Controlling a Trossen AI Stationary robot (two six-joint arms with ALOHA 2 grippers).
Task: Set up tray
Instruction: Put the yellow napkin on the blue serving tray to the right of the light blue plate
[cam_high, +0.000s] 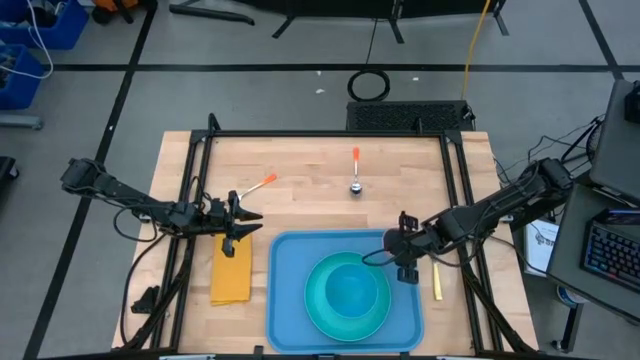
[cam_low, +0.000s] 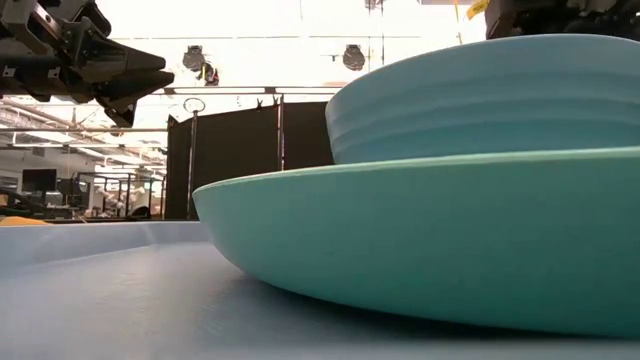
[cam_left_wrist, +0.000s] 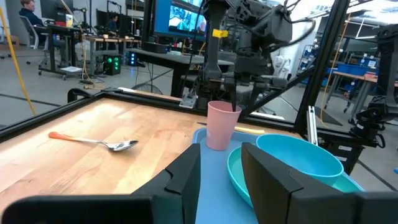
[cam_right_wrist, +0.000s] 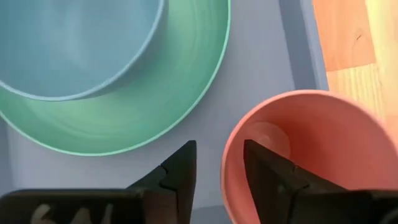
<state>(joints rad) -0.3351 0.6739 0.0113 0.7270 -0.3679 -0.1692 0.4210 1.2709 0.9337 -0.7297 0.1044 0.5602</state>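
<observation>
I see the blue tray (cam_high: 290, 300) lying flat at the near edge of the wooden bench (cam_high: 300, 170), between my two arms. A teal plate (cam_high: 325, 310) sits in the tray, with a lighter blue bowl (cam_high: 352, 292) resting on it.

My right gripper (cam_high: 404, 252) is over the tray's far right corner, pointing down. In the right wrist view its fingers (cam_right_wrist: 273, 171) straddle the rim of a pink cup (cam_right_wrist: 317, 155): one finger is outside the cup wall, the other inside it, and the wall sits in the narrow gap between them. I cannot tell whether they are actually pressing on it. In the left wrist view the cup (cam_left_wrist: 221, 124) stands upright on the tray floor (cam_left_wrist: 214, 180), just beside the plate (cam_left_wrist: 239, 177).

My left gripper (cam_high: 240, 222) hovers beside the tray's far left corner, above the far end of a yellow-orange napkin (cam_high: 232, 272) that lies on the bench just left of the tray. Its fingers (cam_left_wrist: 273, 180) are parted and hold nothing; the tray lies ahead of them.

Two orange-handled spoons rest on the bare bench beyond the tray, one (cam_high: 260, 184) near the left gripper, the other (cam_high: 355, 170) farther toward the middle.
</observation>
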